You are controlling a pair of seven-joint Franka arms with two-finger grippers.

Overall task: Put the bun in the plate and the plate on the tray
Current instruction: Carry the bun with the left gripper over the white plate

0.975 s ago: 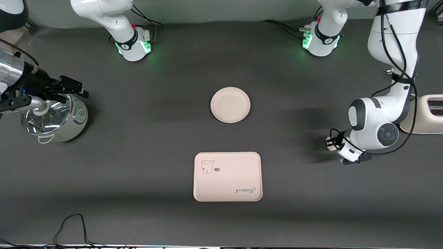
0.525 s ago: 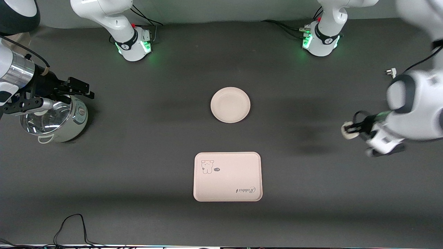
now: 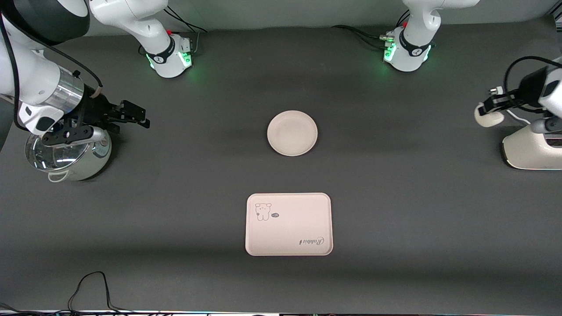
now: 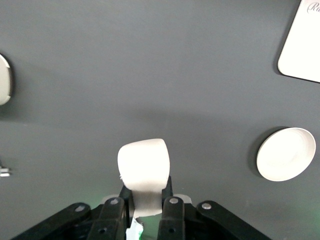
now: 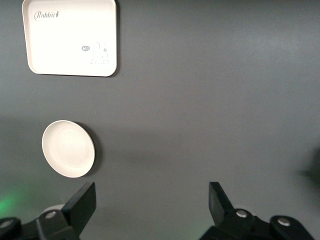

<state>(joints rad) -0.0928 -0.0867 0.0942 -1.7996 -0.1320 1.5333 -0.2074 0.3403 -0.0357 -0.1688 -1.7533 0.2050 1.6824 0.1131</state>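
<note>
Since a second ago our left gripper [image 3: 486, 115] has lifted the bun [image 4: 143, 162], fingers [image 4: 114, 212] clamped on it; the right gripper [image 5: 150, 202], wide open, waits over the desk [image 3: 395, 219]; the plate [image 3: 292, 132] comes next.

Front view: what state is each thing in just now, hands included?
bun: gripped in the left hand, up in the air
left hand: shut on the bun, beside the toaster
right hand: open, holding nothing, above the pot
plate: bare, on the table
tray: bare, nearer the camera than the plate
</note>
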